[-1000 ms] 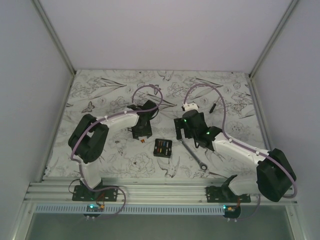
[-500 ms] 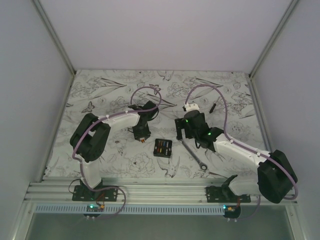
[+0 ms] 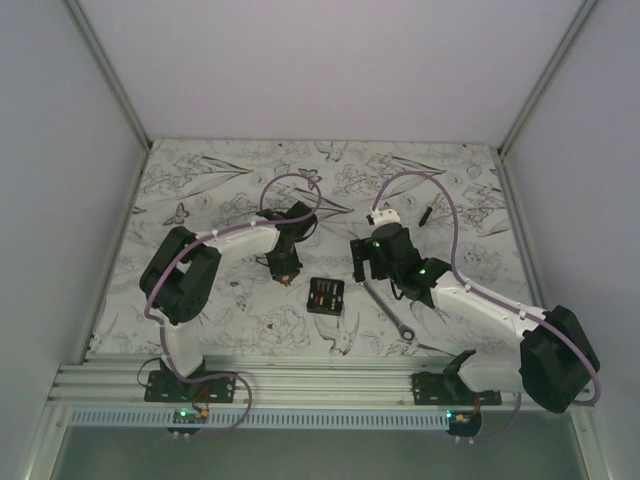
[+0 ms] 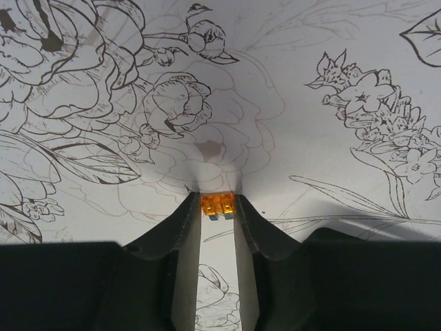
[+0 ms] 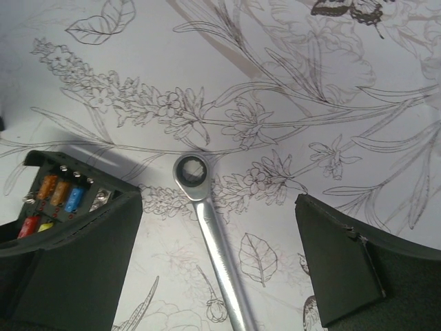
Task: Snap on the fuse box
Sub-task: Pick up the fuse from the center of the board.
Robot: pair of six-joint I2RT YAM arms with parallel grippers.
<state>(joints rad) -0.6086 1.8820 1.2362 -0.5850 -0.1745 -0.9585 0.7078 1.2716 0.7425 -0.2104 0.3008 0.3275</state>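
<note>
- The fuse box (image 3: 325,294) sits on the flowered cloth (image 3: 200,190) a little beyond the arm bases, between the two arms. It lies open side up, with its coloured fuses showing. It lies where it lay a second ago.
- Just to the right of it lies the wrench (image 3: 390,308), apart from the box and also unmoved.
- The right gripper (image 5: 215,203) hangs above the wrench's ring end, its fingers spread wide and holding nothing. In the right wrist view the box peeks out behind one finger. Over the last second the right arm's elbow has swung a little outward, but the gripper has hardly shifted.
- The left gripper (image 4: 217,200) hovers over bare cloth, beyond the box and to its left. Its fingers are pinched nearly together on a small orange fuse (image 4: 217,205), held at the very tips.
- This gripper has closed its fingers on the fuse in the last second and has not closed on the box, so the fuse is not yet seated. My reading is that it must next travel near and rightward to a free slot, then press straight down.
- Farthest off, a thin black stick (image 3: 426,213) lies well apart from everything.
</note>
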